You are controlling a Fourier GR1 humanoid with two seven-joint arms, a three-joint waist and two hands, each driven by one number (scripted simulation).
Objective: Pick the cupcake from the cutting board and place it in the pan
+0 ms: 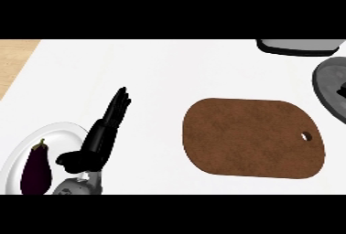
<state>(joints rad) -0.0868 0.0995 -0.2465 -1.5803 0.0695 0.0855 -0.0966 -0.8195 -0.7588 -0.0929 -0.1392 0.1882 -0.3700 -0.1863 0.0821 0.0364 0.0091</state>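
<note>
So from my head cam, left hand resting with fingers straight and apart beside a white plate holding an eggplant, brown cutting board mid-table, pan at right edge, can't spot the cupcake.

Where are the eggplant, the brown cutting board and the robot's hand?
eggplant (35, 170), head view, middle of its purple body.
cutting board (250, 137), head view, bare centre.
left hand (101, 137), head view, on the palm.

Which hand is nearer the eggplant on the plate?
Left. The left hand rests open, fingers up, just right of the eggplant on the white plate. The right hand is not in view, so its position cannot be judged.
</note>
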